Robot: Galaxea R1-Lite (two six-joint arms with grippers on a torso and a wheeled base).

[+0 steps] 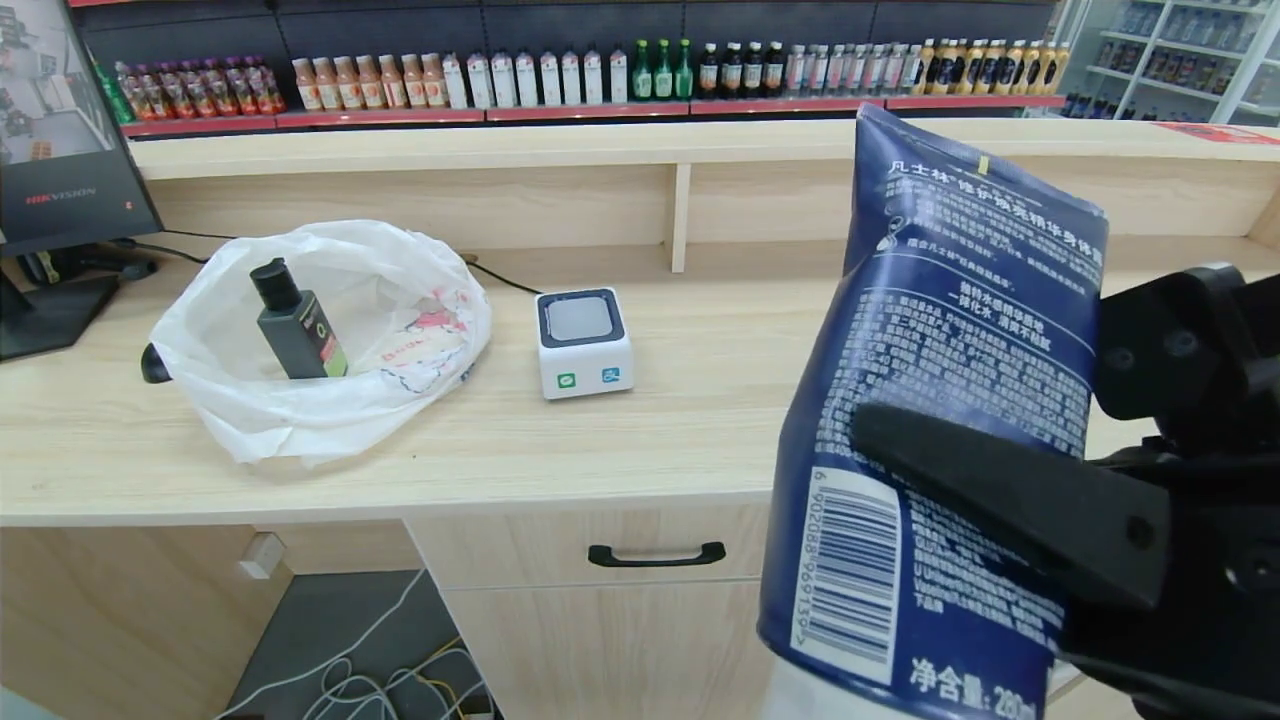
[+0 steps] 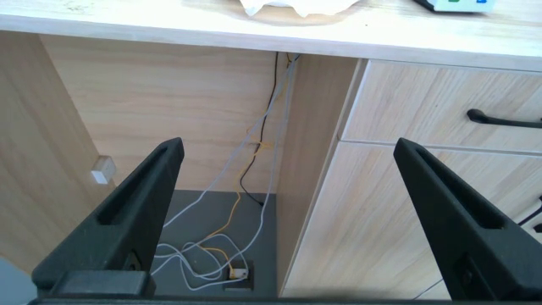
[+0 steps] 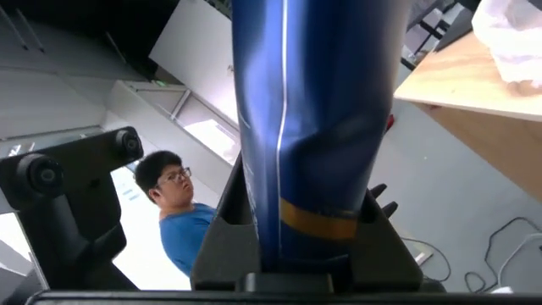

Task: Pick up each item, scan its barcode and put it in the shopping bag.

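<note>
A tall blue tube [image 1: 960, 400] with white print stands close in front of the head view, its barcode [image 1: 848, 570] low on the side facing me. My right gripper [image 1: 950, 450] is shut on the tube [image 3: 313, 110] across its lower half, one black finger [image 1: 1000, 490] lying over the print. The white shopping bag [image 1: 400, 340] sits open on the left of the counter with a dark green bottle [image 1: 295, 325] upright inside. A white cube scanner [image 1: 583, 342] stands to the right of the bag. My left gripper [image 2: 288, 152] is open and holds nothing, below the counter's front edge.
A monitor [image 1: 60, 150] stands at the counter's far left. The wooden counter [image 1: 650, 440] has a raised back shelf, with a drawer and its black handle [image 1: 655, 555] below. Loose cables [image 2: 212, 254] lie on the floor under the counter. Shelves of bottles [image 1: 600, 75] line the back wall.
</note>
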